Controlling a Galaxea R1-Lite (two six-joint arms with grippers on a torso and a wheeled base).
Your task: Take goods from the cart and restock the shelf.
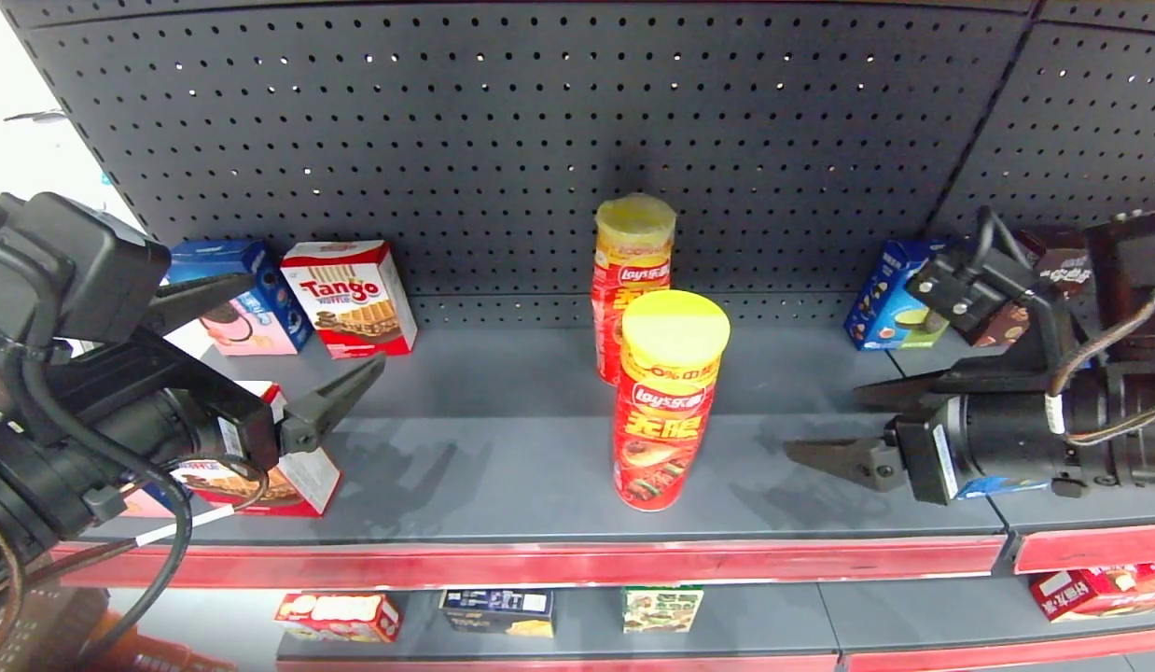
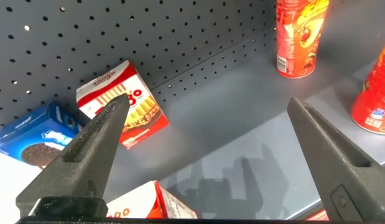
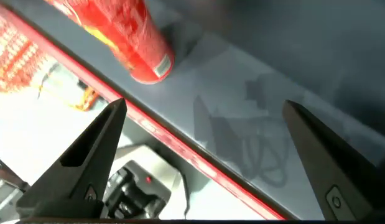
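Two red chip canisters with yellow lids stand upright mid-shelf, the front one [image 1: 669, 401] near the shelf's edge and the back one [image 1: 632, 280] behind it by the pegboard. My left gripper [image 1: 316, 317] hangs open over the shelf's left part, empty, well left of the canisters. In the left wrist view its gripper [image 2: 208, 102] points at the bare shelf between a red wafer box [image 2: 142, 118] and the canisters [image 2: 298, 37]. My right gripper [image 1: 825, 425] is open and empty, right of the front canister. The right wrist view shows that gripper [image 3: 204, 104] over the shelf's front edge, the canister [image 3: 127, 31] beyond.
On the left stand a blue cookie box [image 1: 251, 299], the red wafer box [image 1: 354, 297], and another box [image 1: 288, 481] beneath my left arm. A blue box [image 1: 890, 294] and a dark box [image 1: 1035, 280] stand at the right. A red strip [image 1: 540, 560] edges the shelf; small boxes sit below [image 1: 495, 611].
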